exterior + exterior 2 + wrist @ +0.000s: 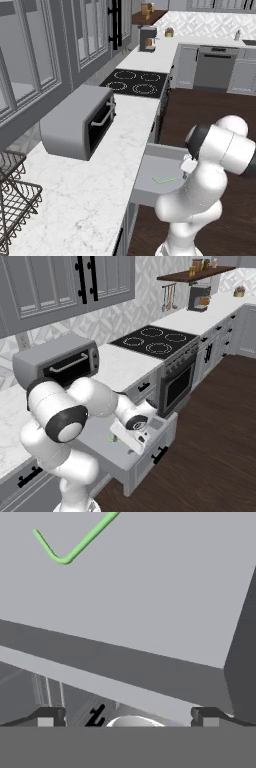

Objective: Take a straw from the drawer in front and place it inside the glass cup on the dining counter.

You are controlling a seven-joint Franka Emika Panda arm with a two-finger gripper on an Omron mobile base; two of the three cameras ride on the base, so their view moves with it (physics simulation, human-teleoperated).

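The grey drawer (148, 172) stands pulled out under the marble worktop, its panelled front with the black bar handle (159, 455) facing the floor. A thin light-green straw (165, 179) with a bent end lies flat on the drawer's floor (150, 587). In the hand view the straw (75, 543) is at the upper left. My gripper (128, 717) hangs over the drawer's front part, open, its fingertips (50, 717) wide apart with nothing between them. From the right base view, the gripper (135, 440) reaches down into the drawer. The glass cup and the dining counter are out of view.
On the worktop sit a grey toaster oven (80, 122), a black cooktop (135, 82) and a wire dish rack (12, 195). An oven (177, 381) stands just right of the drawer. A coffee machine (147, 39) is far back. Dark wood floor (215, 446) lies in front.
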